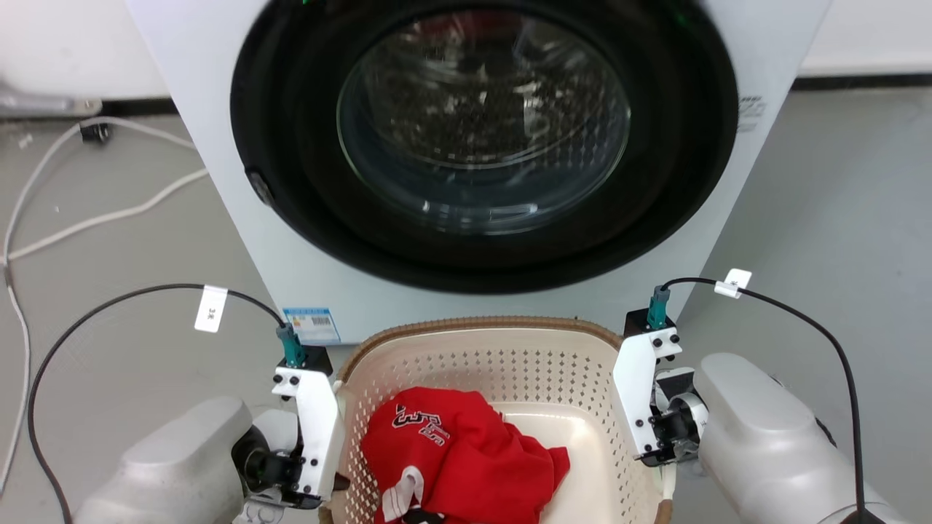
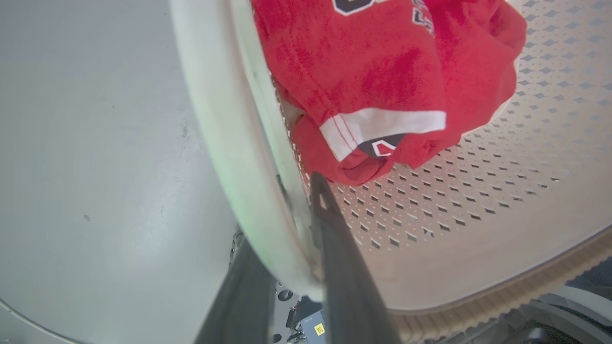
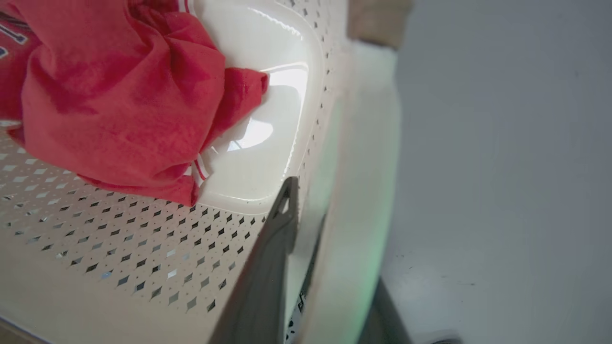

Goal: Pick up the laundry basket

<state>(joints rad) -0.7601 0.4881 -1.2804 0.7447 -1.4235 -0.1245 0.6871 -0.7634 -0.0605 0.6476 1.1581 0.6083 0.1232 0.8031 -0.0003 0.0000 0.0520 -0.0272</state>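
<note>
Currently got the left gripper (image 2: 282, 215) clamped across the white left side handle (image 2: 224, 143) of the cream-white perforated plastic laundry basket (image 1: 473, 356) with brown woven-look rim: one long dark finger (image 2: 334, 248) inside the wall, the other outside, lower centre of left wrist view. Same for the right gripper (image 3: 330, 229): gripping the white right side handle (image 3: 363, 143), inner finger (image 3: 275, 248) along the perforated wall, bottom centre of right wrist view. Thin black cables with white tags (image 1: 211, 308) arcing off both wrists in head view. Seeing the basket at bottom centre there, between the two pale forearms, near edge cut by the frame. Can't tell whether lifted or resting on the floor. Inside it, a crumpled red jersey with white trim (image 1: 451, 451), left of middle. Just behind, a white front-loading washing machine (image 1: 306, 276) with round dark glass door (image 1: 480, 131), top centre. Far upper left, white cords (image 1: 109, 215) on grey floor.
</note>
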